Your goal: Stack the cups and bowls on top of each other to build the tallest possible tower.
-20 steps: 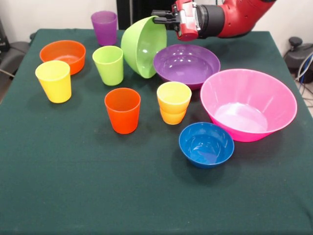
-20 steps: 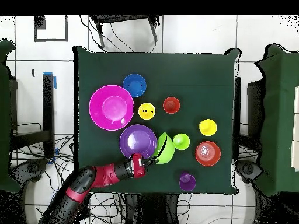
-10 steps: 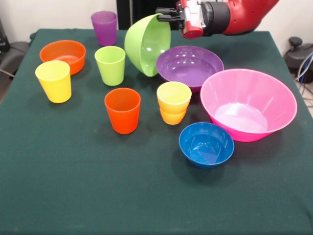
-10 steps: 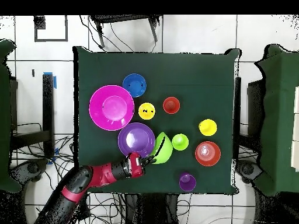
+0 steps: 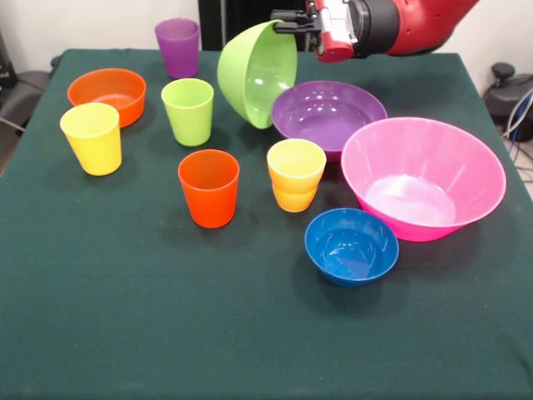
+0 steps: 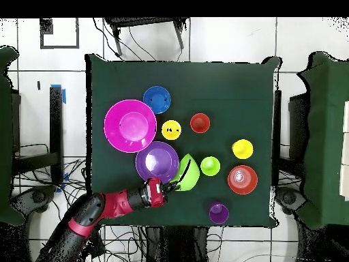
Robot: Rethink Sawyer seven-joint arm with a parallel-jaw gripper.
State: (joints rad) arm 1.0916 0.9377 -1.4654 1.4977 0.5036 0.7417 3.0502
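My gripper [image 5: 287, 18] is shut on the rim of the lime green bowl [image 5: 258, 71] and holds it tipped on its side, its lower edge against the purple bowl [image 5: 329, 112]. In the overhead view the gripper [image 6: 169, 185] grips the green bowl [image 6: 187, 172] beside the purple bowl [image 6: 157, 162]. The large pink bowl [image 5: 423, 175], blue bowl [image 5: 351, 246] and orange bowl [image 5: 107, 92] stand upright on the table. The purple cup [image 5: 177, 46], lime green cup [image 5: 187, 110], yellow cup [image 5: 92, 137], orange-red cup [image 5: 208, 187] and yellow-orange cup [image 5: 296, 173] stand apart, unstacked.
The dark green table [image 5: 166, 317] carries everything. The lime green cup stands just left of the tipped bowl. My red arm [image 6: 109, 205] reaches in from the table's robot side.
My gripper has carried the tipped green bowl to the right in the front view and slightly up. The purple bowl has slid a little the same way.
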